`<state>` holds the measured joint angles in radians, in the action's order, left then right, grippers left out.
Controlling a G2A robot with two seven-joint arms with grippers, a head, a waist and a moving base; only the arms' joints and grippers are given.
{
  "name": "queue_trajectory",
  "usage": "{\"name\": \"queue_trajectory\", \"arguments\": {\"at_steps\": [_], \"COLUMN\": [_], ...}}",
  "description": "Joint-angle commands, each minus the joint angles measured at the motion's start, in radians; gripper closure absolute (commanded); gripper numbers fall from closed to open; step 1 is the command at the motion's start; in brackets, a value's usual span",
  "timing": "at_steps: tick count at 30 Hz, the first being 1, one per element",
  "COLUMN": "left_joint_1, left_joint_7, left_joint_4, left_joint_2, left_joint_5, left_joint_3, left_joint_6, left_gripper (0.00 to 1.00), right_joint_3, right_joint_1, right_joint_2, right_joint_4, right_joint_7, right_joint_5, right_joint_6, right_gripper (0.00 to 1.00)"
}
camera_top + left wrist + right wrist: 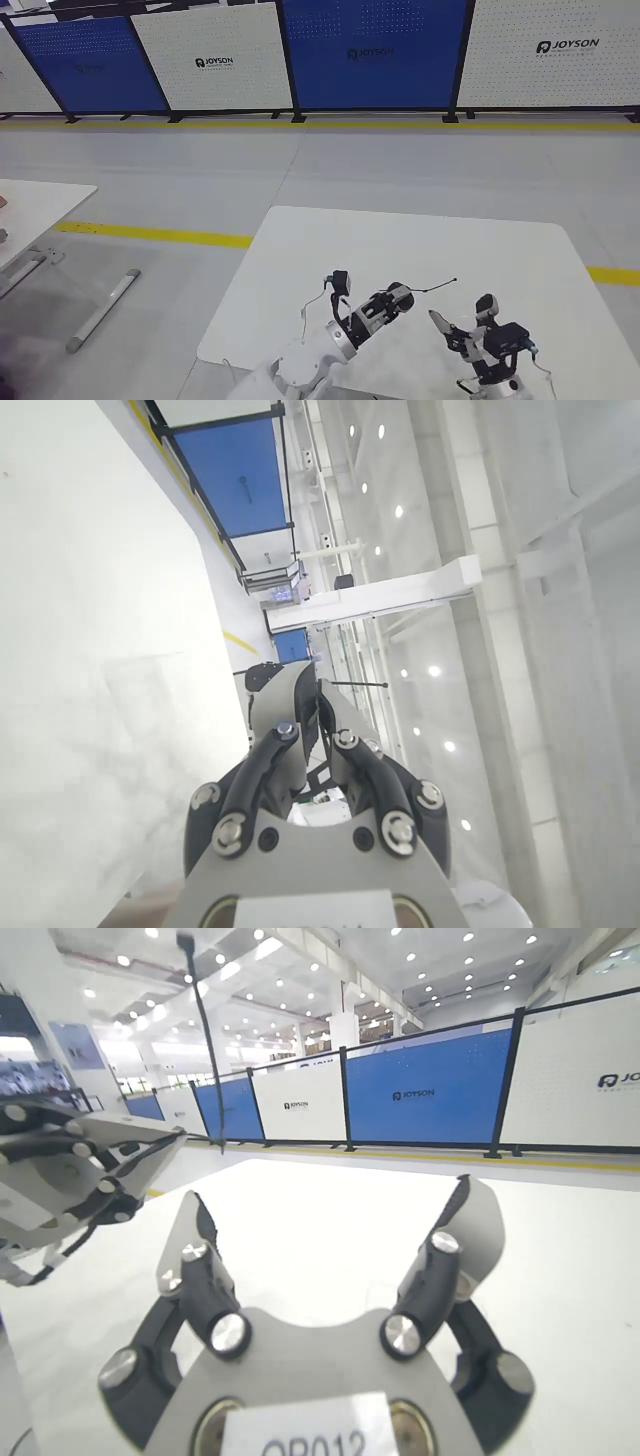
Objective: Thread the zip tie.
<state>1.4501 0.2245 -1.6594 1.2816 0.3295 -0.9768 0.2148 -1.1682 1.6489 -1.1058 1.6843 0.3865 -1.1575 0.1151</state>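
Left gripper (403, 293) sits over the 6 o'clock side of the white table (420, 235), and its fingers are pressed together, clamped on one end of the black zip tie (360, 683). From those fingertips the tie runs out toward 2 o'clock in the top view, a thin dark line ending in a small knob at its far tip. It's held up in the air, touching nothing but the fingers that grip it. In the right wrist view the same strap rises steeply from the left gripper's tip, with the square head at the very top end. Over to the right gripper (330, 1193): it's at about 4 o'clock from the left one, near it but apart, also close to the table's 6 o'clock edge. Its jaws stand wide apart with only bare tabletop between the two ribbed pads (207, 1223). It points across the table toward 12 o'clock, with the tie off toward its 10 o'clock. At the table's 12 o'clock, across the grey floor, stands a fence of blue and white panels (375, 50). A yellow floor line (150, 235) runs past the table from 9 o'clock to 3 o'clock.
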Motion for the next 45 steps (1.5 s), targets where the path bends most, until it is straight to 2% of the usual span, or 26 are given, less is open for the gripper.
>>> {"name": "queue_trajectory", "arguments": {"at_steps": [1,8,12,14,15,16,20,25,27,29,31,42,45], "left_joint_1": [-0.014,-0.016,-0.017,-0.018,-0.017,-0.016,-0.015,-0.023,-0.025,-0.025,-0.027,-0.033,-0.033], "left_joint_7": [0.013,0.015,-0.012,-0.024,-0.034,-0.043,-0.067,-0.088,-0.103,-0.117,-0.119,-0.125,-0.125], "left_joint_4": [0.014,0.016,0.019,0.017,0.015,0.011,0.007,0.015,0.018,0.021,0.026,0.037,0.036], "left_joint_2": [0.001,0.001,0.003,0.004,0.004,0.005,0.008,0.012,0.014,0.015,0.016,0.02,0.021], "left_joint_5": [0.02,0.02,0.002,-0.018,-0.03,-0.043,-0.068,-0.09,-0.109,-0.118,-0.118,-0.139,-0.145], "left_joint_3": [-0.003,0.0,0.006,0.012,0.015,0.021,0.037,0.053,0.06,0.065,0.068,0.079,0.081], "left_joint_6": [-0.001,0.001,-0.009,-0.009,-0.008,-0.008,-0.009,-0.01,-0.012,-0.012,-0.012,-0.015,-0.014], "left_gripper": [1.0,1.0,1.0,1.0,1.0,1.0,1.0,1.0,1.0,1.0,1.0,1.0,1.0], "right_joint_3": [-0.005,-0.004,-0.011,-0.017,-0.018,-0.021,-0.018,-0.002,0.006,0.011,0.013,0.01,0.009], "right_joint_1": [-0.001,0.0,-0.008,-0.017,-0.02,-0.026,-0.037,-0.046,-0.049,-0.052,-0.054,-0.059,-0.059], "right_joint_2": [0.002,0.001,-0.004,-0.006,-0.007,-0.008,-0.01,-0.015,-0.018,-0.02,-0.022,-0.029,-0.03], "right_joint_4": [0.02,0.027,0.006,-0.007,-0.012,-0.018,-0.022,-0.016,-0.015,-0.016,-0.019,-0.029,-0.028], "right_joint_7": [-0.06,-0.069,-0.118,-0.132,-0.137,-0.145,-0.17,-0.179,-0.183,-0.184,-0.182,-0.182,-0.184], "right_joint_5": [-0.054,-0.049,0.102,0.143,0.161,0.179,0.188,0.178,0.178,0.182,0.188,0.199,0.198], "right_joint_6": [-0.025,-0.026,0.066,0.093,0.108,0.122,0.155,0.157,0.164,0.171,0.175,0.2,0.201], "right_gripper": [0.0,0.0,0.0,0.0,0.31,0.51,0.6,0.65,0.61,0.64,0.68,0.7,0.76]}}
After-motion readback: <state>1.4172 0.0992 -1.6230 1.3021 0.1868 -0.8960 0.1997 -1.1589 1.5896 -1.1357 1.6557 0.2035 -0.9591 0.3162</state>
